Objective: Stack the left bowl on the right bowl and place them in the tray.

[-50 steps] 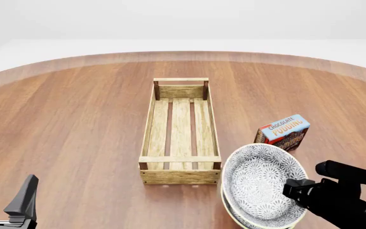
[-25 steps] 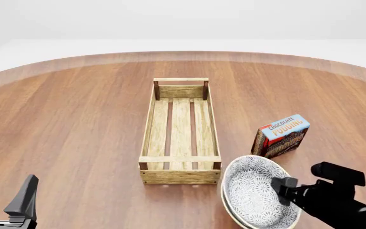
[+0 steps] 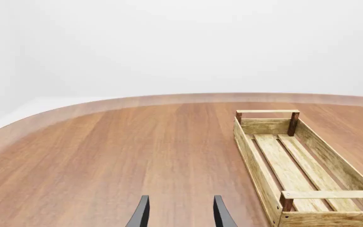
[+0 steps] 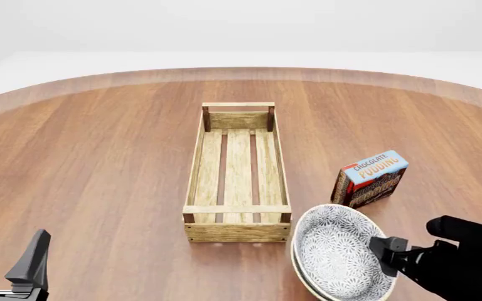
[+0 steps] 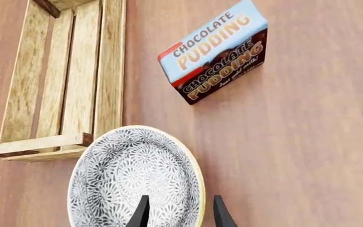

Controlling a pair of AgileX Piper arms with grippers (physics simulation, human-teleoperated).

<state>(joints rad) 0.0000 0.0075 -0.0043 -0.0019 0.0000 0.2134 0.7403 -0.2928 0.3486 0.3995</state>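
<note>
2 patterned bowls (image 4: 335,257) stacked – 1 wooden tray (image 4: 238,172) – 1 chocolate pudding box (image 4: 371,179) – 2 hands.

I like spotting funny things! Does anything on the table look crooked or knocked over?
Nothing is spilled or broken. The chocolate pudding box sits turned at an angle to the straight tray. The stacked bowls rest on the table beside the tray, not in it, with the right pincer straddling their rim.

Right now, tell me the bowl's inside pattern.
Grey-and-white speckled pattern on the top bowl, cream rim; clearest in the right wrist view.
</note>
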